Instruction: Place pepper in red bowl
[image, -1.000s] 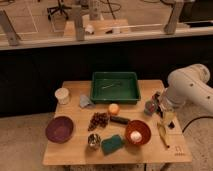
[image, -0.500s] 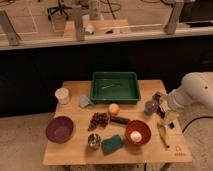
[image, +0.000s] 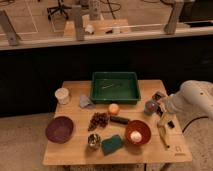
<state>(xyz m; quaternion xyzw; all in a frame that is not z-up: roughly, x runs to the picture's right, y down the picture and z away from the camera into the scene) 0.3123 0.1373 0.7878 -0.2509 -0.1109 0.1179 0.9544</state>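
The pepper is a small rounded dull red-purple item on the right side of the wooden table. The red bowl stands in front of it, near the table's front, and holds a pale round item. My gripper is at the end of the white arm that comes in from the right. It hangs low just to the right of the pepper, close beside it. I cannot tell whether it touches the pepper.
A green tray is at the back middle. An orange ball, grapes, a green sponge and a metal cup lie in the middle. A purple bowl and white cup are left; a yellow banana is right.
The white arm has shifted to the right and lower over the table's right edge. The pepper and bowls have not moved.
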